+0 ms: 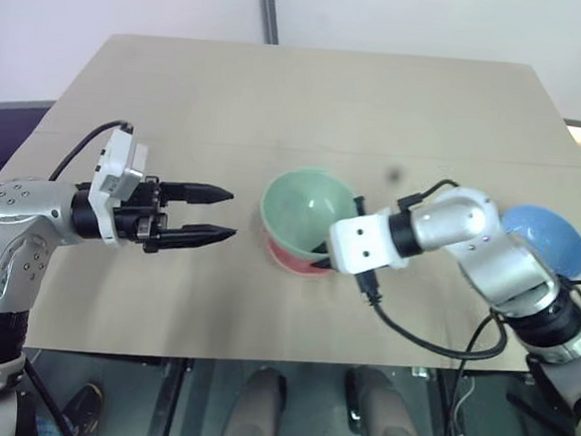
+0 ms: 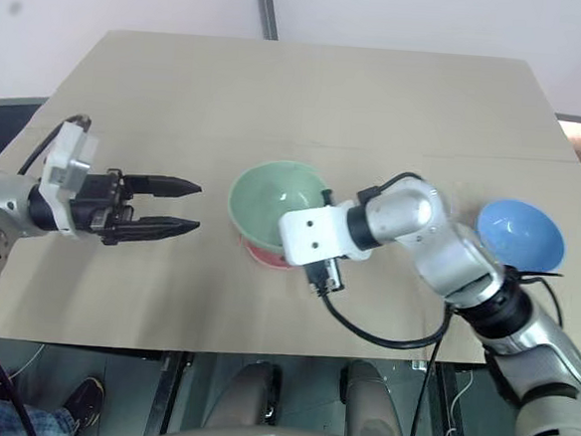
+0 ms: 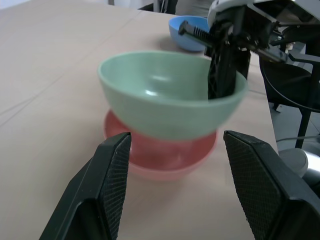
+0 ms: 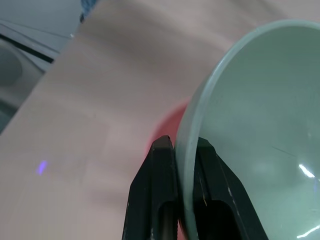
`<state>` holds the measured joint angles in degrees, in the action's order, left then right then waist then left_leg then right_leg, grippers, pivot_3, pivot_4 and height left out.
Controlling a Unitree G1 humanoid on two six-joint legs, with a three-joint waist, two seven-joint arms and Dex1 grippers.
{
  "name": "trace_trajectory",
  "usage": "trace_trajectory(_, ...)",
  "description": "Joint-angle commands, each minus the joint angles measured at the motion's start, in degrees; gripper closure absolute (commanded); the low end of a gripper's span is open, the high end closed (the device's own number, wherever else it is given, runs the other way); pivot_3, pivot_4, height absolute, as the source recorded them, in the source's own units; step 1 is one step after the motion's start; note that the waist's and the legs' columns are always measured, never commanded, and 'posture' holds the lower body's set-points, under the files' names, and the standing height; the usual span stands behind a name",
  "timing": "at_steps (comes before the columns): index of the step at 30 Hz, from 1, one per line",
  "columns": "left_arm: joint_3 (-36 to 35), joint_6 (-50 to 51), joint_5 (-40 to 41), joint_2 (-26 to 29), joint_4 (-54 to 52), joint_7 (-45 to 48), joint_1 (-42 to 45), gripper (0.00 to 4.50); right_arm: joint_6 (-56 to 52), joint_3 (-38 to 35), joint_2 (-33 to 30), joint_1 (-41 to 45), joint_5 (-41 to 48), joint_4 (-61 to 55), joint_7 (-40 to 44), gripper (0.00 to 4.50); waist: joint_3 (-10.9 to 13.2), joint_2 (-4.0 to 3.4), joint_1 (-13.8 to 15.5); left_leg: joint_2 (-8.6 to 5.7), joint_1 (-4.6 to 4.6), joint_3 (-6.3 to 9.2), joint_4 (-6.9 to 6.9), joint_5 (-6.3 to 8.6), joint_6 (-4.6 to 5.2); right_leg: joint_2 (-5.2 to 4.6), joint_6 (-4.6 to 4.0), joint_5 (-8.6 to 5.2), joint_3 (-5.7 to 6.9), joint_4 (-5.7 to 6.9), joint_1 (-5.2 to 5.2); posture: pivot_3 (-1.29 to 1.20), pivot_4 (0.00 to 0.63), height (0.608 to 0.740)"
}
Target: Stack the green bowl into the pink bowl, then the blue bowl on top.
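Pale tan tabletop [image 1: 309, 100] under a white wall, carrying all three bowls; places given from the pink bowl. Nearest the robot, right gripper [image 4: 182, 150] pinched shut on the rim of the small round mint-green plastic bowl [image 1: 309, 211], one black finger inside the wall and one outside, forearm bent in from the right and angled down toward the left. Green bowl held directly above the small round salmon-pink plastic bowl [image 3: 165, 159], rim roughly level, underside close over the pink rim; whether touching or just clear, hard to tell. Not yet seated, so a short straight lowering looks like the remaining move, with the pink bowl straight below the held one rather than off to a side. Left of the pink bowl, left gripper [image 1: 206, 214] hovering over bare table, fingers parted and holding nothing, pointing roughly level toward the two bowls. Further right and well apart, small round sky-blue plastic bowl [image 1: 545, 238] upright on the table, partly behind the right arm, nearer that arm than the left.
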<state>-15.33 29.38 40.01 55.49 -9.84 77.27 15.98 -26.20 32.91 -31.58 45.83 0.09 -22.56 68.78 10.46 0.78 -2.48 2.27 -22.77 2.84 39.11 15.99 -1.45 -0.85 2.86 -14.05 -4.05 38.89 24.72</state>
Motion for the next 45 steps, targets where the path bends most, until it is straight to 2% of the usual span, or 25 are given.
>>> trace_trajectory(1, -0.75, -1.10, -0.21, 0.99, 0.15, 0.53, 1.15, 1.38, 2.31, 0.27, 0.86, 2.21, -2.86, 0.42, -1.57, 3.78, 0.00, 0.01, 0.18, 0.00, -0.01, 0.00, 0.00, 0.00, 0.00, 0.00, 0.00, 0.00, 0.00, -0.01, 0.00, 0.00, 0.150, 0.740)
trace_trajectory(3, -0.70, -1.26, -0.42, 0.96, 0.40, 0.68, 1.13, 1.38, 2.80, 0.28, 1.25, 2.49, -3.55, 0.86, -1.84, 3.32, 0.00, 0.01, 0.20, 0.00, -0.01, 0.01, 0.01, 0.00, 0.00, 0.00, 0.00, 0.00, 0.01, -0.01, 0.00, 0.00, 0.150, 0.740)
trace_trajectory(7, -0.20, -1.74, -0.87, 0.57, 0.79, 0.80, 1.36, 1.38, 4.66, -0.42, 1.40, 2.47, -4.60, 2.05, -2.33, 1.35, 0.00, 0.01, 0.10, 0.00, -0.01, 0.01, 0.00, 0.00, 0.00, 0.00, 0.00, 0.00, 0.01, -0.01, 0.00, 0.00, 0.150, 0.740)
trace_trajectory(9, 0.04, -1.98, -0.96, 0.33, 0.67, 0.68, 1.29, 1.38, 5.74, -0.86, 0.74, 2.02, -4.90, 2.14, -2.13, 0.52, 0.00, 0.01, 0.09, 0.00, -0.01, 0.00, 0.00, 0.00, 0.00, 0.00, 0.00, 0.00, 0.01, 0.00, 0.00, 0.00, 0.150, 0.740)
trace_trajectory(15, 0.19, -2.44, -1.06, 0.28, 0.87, 0.74, 1.15, 1.38, 2.36, -7.04, -3.51, 2.40, -0.63, 1.19, 0.21, 0.52, 0.00, 0.01, 0.18, 0.00, -0.01, 0.01, 0.00, 0.00, 0.00, -0.01, 0.00, 0.00, 0.01, -0.02, 0.00, 0.00, 0.150, 0.740)
trace_trajectory(20, 0.41, -3.21, -1.17, -0.30, 1.38, 0.74, 1.46, 1.38, -5.40, -14.86, -8.38, 1.49, 4.94, 0.45, 1.12, 0.52, 0.00, 0.01, 0.16, 0.00, -0.01, 0.01, 0.00, 0.00, 0.00, -0.01, 0.00, 0.00, 0.01, -0.01, 0.00, 0.00, 0.150, 0.740)
trace_trajectory(27, 1.57, -4.82, -2.06, -0.93, 3.40, 1.76, 2.40, 1.38, -7.12, -23.28, -24.07, -5.64, 6.16, 3.44, 3.25, 0.52, 0.01, 0.02, 0.25, -0.03, -0.05, -0.02, -0.01, 0.00, 0.01, -0.03, 0.00, 0.00, 0.00, -0.06, 0.00, 0.00, 0.150, 0.740)
trace_trajectory(33, 3.77, -6.25, -3.14, -1.84, 5.75, 2.97, 4.74, 1.38, -5.23, -28.07, -35.73, -16.01, 1.91, 5.91, 0.91, 0.52, 0.01, 0.02, 0.19, -0.03, -0.02, -0.09, 0.00, 0.00, 0.01, -0.04, 0.01, -0.01, -0.05, -0.05, 0.00, 0.00, 0.150, 0.740)
trace_trajectory(38, 5.03, -6.89, -4.02, -2.20, 7.75, 4.05, 6.95, 1.38, -8.36, -31.30, -40.44, -21.74, 1.89, 4.64, 0.30, 0.52, 0.02, 0.00, 0.00, 0.01, 0.04, -0.12, -0.01, 0.00, 0.01, 0.01, 0.01, -0.01, -0.09, -0.01, 0.01, 0.00, 0.150, 0.740)
trace_trajectory(45, 6.09, -7.74, -4.99, -2.84, 9.36, 5.27, 8.66, 1.38, -11.42, -31.19, -42.24, -26.09, 0.90, 3.73, -1.97, 0.52, 0.02, 0.00, 0.14, -0.01, 0.00, -0.13, 0.03, 0.00, 0.01, -0.02, 0.02, -0.01, -0.09, -0.04, 0.01, 0.00, 0.150, 0.740)
